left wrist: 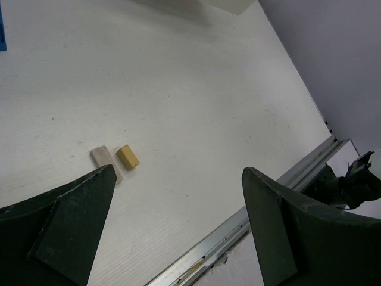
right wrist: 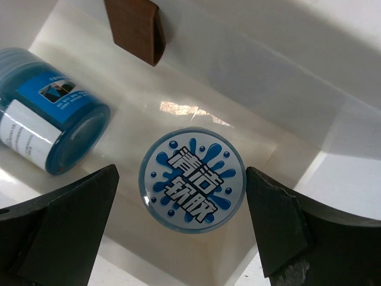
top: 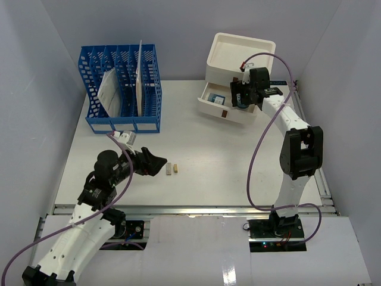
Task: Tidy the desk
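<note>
R hand (right wrist: pixel 180 171) is hanging w/ fingers spread wide over the inside of a white drawer (right wrist: pixel 256 83). Round blue-white lid (right wrist: pixel 192 180) w/ Chinese lettering is sitting btwn them. Blue jar (right wrist: pixel 50 131) is lying sideways at left; brown tab (right wrist: pixel 136 30) is showing up top.

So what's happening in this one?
Two robot arms are tidying a desk. The right pincer is open over the pulled-out drawer, straddling a round blue-labelled tub that lies beside a blue bottle on its side. The left pincer is open too, aimed at a grey block and a yellow block lying side by side on the desk; it holds nothing.
</note>
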Tool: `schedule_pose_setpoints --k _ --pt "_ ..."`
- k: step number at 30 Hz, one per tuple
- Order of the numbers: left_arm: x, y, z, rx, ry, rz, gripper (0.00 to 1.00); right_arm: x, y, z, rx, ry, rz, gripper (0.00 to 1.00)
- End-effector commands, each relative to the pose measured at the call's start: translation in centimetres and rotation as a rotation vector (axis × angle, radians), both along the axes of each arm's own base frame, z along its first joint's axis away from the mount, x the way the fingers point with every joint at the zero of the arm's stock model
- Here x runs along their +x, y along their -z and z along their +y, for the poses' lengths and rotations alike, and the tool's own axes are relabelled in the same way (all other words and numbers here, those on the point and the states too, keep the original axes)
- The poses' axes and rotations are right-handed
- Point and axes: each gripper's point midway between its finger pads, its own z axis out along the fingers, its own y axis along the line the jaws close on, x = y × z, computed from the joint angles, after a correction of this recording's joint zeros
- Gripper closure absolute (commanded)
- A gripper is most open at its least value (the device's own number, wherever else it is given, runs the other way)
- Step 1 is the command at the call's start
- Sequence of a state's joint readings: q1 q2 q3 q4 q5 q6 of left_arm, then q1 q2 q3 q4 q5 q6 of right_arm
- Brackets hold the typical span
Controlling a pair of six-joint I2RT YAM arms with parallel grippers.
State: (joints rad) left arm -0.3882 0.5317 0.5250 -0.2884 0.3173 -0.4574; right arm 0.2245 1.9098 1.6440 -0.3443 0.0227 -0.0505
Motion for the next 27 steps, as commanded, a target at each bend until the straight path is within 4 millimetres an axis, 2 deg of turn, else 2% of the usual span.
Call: schedule_pose_setpoints --k 1,5,6,12,15,18,22,24,26,27 --pt "-0.1 -1.2 -1.7 -0.048 0.096 -0.026 0.02 1.2 -1.8 -0.5 0.001 0.038 -0.07 0.07" --pt "0.3 -1.4 -2.5 -0.06 0.136 -0.026 0.02 1.3 -1.8 -1.0 -0.02 0.043 -0.08 0.08" --pt "0.4 -1.5 -2.7 -0.062 0.145 -0.025 0.02 1.2 -1.5 -0.8 -0.012 0.033 -0.071 0.12" --pt "1.1 -1.6 -3.7 -0.073 0.188 -0.013 0.02 0.7 -0.8 -0.5 0.059 0.019 -0.04 0.51" --pt "1.3 -2.0 -4.4 -0.078 0.223 -0.027 0.02 0.3 -0.9 -0.3 0.104 0.015 -0.027 0.61" --pt "1.9 -2.4 -5.0 -0.079 0.254 -0.034 0.02 0.0 -2.3 -0.5 0.165 0.025 -0.045 0.65" --pt "3.5 -4.0 -6.3 -0.065 0.298 -0.101 0.02 -1.4 -4.8 0.0 0.33 0.032 -0.068 0.72" --pt "4.6 -3.9 -7.5 -0.036 0.339 -0.121 0.02 -2.3 -5.9 0.9 0.437 0.024 -0.067 0.73" --pt "5.8 -5.5 -8.8 0.003 0.39 -0.213 0.02 -3.1 -7.2 1.3 0.512 0.008 -0.083 0.74" --pt "6.6 -5.6 -9.6 0.029 0.412 -0.249 0.02 -3.5 -7.9 1.4 0.546 0.001 -0.094 0.74"
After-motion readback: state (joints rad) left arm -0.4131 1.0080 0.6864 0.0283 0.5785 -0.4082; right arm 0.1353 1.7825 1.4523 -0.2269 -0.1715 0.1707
